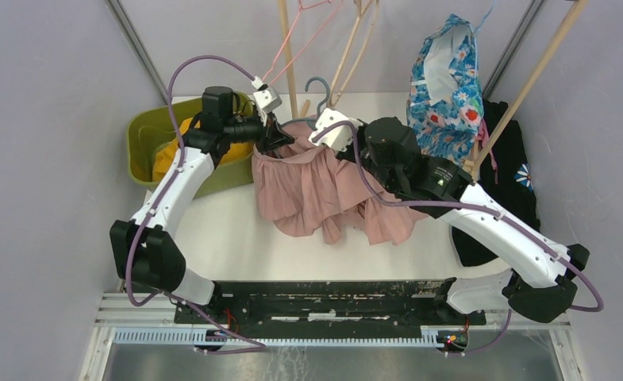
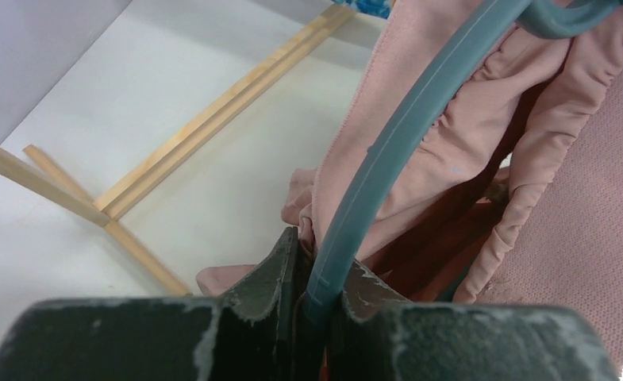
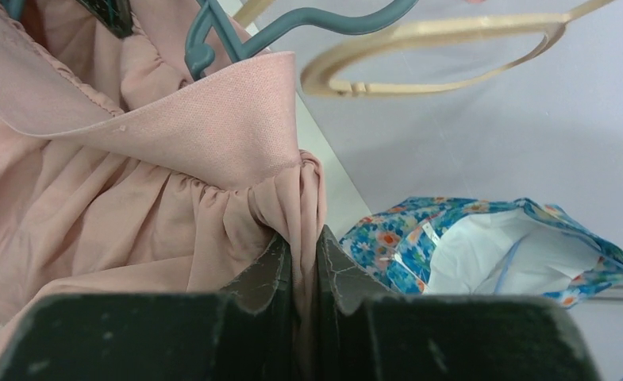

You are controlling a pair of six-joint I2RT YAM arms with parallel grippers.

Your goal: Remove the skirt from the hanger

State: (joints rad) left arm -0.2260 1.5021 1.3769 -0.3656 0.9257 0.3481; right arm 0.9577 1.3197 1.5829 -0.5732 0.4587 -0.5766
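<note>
The pink skirt [image 1: 324, 190] hangs bunched above the white table, its waistband still threaded on a grey-blue hanger [image 1: 321, 87]. My left gripper [image 1: 274, 136] is at the skirt's left top corner. In the left wrist view its jaws [image 2: 320, 270] are shut on the hanger's bar [image 2: 387, 159], with a fold of skirt [image 2: 451, 151] pressed against the left finger. My right gripper [image 1: 348, 143] is at the waistband's right end. Seen from the right wrist, it [image 3: 302, 246] is shut on a gathered fold of the skirt [image 3: 173, 135], below the hanger's hook [image 3: 292, 28].
A green bin [image 1: 145, 135] holding a yellow garment [image 1: 165, 159] stands at the back left. A floral garment [image 1: 447, 87] and a black one [image 1: 514, 175] hang at the right. Wooden rack poles [image 1: 288, 48] rise behind the skirt, and a beige hanger [image 3: 435, 36] hangs nearby.
</note>
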